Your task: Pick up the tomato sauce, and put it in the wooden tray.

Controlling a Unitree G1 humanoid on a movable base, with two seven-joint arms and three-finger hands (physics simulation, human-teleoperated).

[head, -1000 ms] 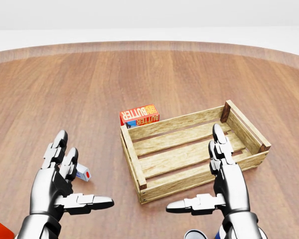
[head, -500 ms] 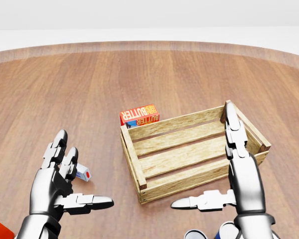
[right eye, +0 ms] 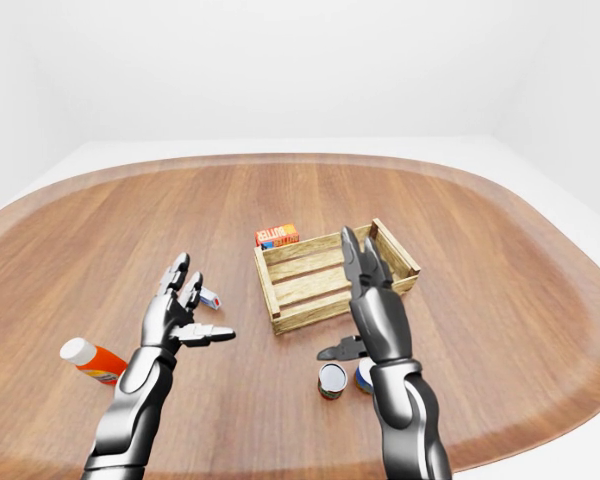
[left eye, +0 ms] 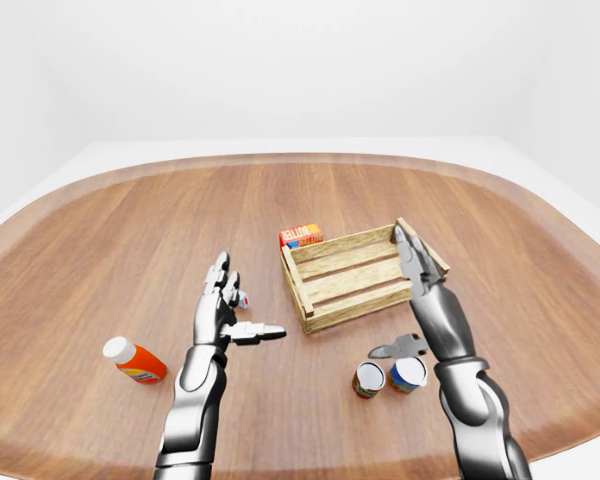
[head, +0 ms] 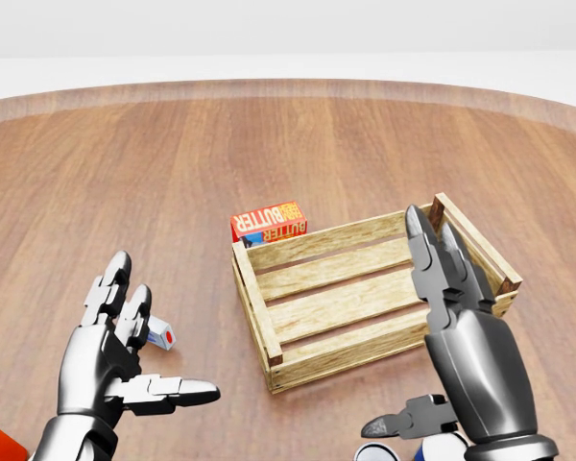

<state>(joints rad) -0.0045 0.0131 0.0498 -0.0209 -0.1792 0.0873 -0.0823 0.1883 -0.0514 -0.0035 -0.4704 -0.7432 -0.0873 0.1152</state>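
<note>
A small can with a dark red and green label (left eye: 368, 379), which I take for the tomato sauce, stands upright below the wooden tray (left eye: 298, 283) in the left-eye view, beside a blue can (left eye: 408, 373). My right hand (left eye: 390, 295) is open just above and right of the two cans. Its fingers stretch up over the tray's right part, and its thumb (left eye: 380, 351) points left over the cans without touching them. My left hand (left eye: 248, 302) hovers open to the left of the tray and holds nothing.
A red butter box (head: 267, 221) leans against the tray's upper left corner. A small white box with a red end (head: 160, 336) lies by my left hand. An orange bottle with a white cap (left eye: 135, 362) lies far left. The round wooden table (left eye: 130, 230) is wide.
My right hand has drawn nearer the camera and lower in the head view, its thumb sinking toward the cans. The left hand and all objects have stayed put.
</note>
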